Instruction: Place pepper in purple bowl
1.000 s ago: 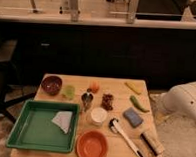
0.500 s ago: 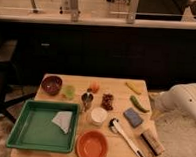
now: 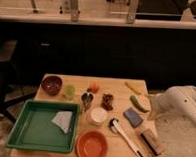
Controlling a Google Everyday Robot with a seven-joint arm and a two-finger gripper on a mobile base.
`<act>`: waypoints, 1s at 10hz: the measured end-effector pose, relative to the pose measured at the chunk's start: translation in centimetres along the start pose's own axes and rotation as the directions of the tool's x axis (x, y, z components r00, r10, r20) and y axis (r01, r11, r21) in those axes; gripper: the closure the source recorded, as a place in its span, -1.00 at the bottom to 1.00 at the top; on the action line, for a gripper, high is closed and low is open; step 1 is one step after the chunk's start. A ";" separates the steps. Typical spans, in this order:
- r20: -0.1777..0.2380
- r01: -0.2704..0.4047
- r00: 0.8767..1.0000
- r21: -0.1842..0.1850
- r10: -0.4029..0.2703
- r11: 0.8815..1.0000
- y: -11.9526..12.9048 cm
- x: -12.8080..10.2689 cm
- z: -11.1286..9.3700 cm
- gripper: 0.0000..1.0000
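The one camera sits high at the near side of the wooden table (image 3: pixel 116 85) and tilts down across it toward the dark cabinet wall (image 3: pixel 108 53) behind, at middle distance, so nearly the whole tabletop fills the lower half of the view. The white arm (image 3: pixel 182 104) comes in from the right edge, its gripper (image 3: pixel 153 105) just beside the table's right side, jaws apart

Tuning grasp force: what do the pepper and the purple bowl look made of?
The pepper: probably moulded plastic or rubber toy food, with a smooth dark green skin of uniform colour; it could be real. The purple bowl: likely hard plastic, an even dull maroon-purple with small glints of shine inside; ceramic is not ruled out. The hand hangs at the right edge of the table, right of the pepper.
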 end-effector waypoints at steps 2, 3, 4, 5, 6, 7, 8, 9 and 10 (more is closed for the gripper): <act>0.005 0.032 0.999 -0.003 -0.032 0.999 -0.4 -0.6 0.4 -0.60; 0.009 0.045 0.999 -0.004 -0.045 0.999 -0.5 -0.7 0.6 -0.60; 0.011 0.053 0.999 -0.004 -0.053 0.999 -0.7 -0.8 0.6 -0.60; 0.013 0.066 0.998 -0.007 -0.066 0.998 -1.0 -1.1 0.7 -0.60; 0.017 0.083 0.996 -0.011 -0.083 0.996 -1.4 -1.6 1.0 -0.60; 0.023 0.103 0.994 -0.018 -0.103 0.995 -1.8 -2.0 1.3 -0.60; 0.027 0.118 0.993 -0.026 -0.117 0.993 -2.1 -2.1 1.5 -0.60; 0.035 0.135 0.990 -0.034 -0.134 0.990 -2.4 -2.2 1.8 -0.60; 0.046 0.157 0.987 -0.046 -0.155 0.987 -2.7 -2.3 2.5 -0.60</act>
